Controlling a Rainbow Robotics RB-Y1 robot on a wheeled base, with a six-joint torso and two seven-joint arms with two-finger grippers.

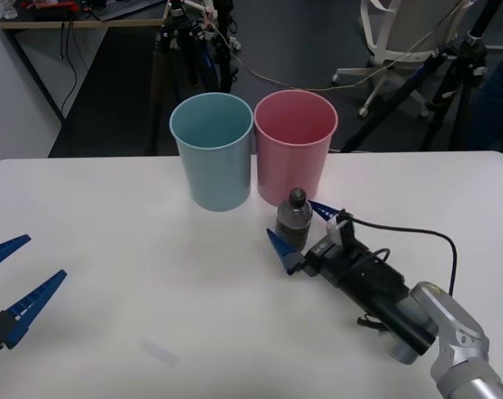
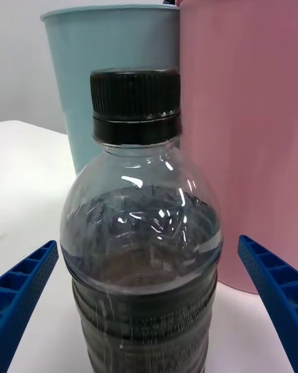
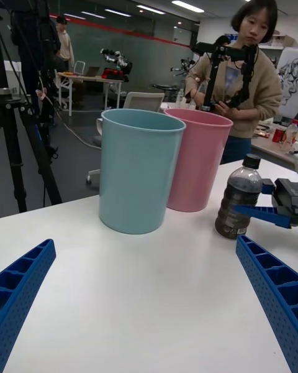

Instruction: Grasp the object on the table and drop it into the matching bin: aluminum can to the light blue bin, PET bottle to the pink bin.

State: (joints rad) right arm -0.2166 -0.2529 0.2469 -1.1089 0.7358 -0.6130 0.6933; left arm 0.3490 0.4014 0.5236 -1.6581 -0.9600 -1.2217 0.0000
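Two round tapered bins stand side by side, touching or nearly so, at the far middle of a white table (image 1: 110,249): the light blue bin (image 1: 212,150) on the left and the pink bin (image 1: 291,146) on the right. Just in front of the pink bin, on its near side, a small PET bottle (image 1: 294,219) stands upright on the tabletop, clear greyish plastic with a dark screw cap and dark contents or label in its lower part.

The right gripper (image 1: 302,228) reaches in from the near right, its arm lying low over the table with a black cable looping behind it. Its blue ribbed fingers are spread apart, one on each side of the bottle; from the right wrist camera a clear gap shows between each fingertip and the bottle's wall, so nothing is gripped.

The left gripper (image 1: 14,278) waits at the near left edge of the table, well apart from the bins and bottle, its two blue fingers also spread wide and holding nothing.

A faint pale mark lies on the tabletop toward the near middle.
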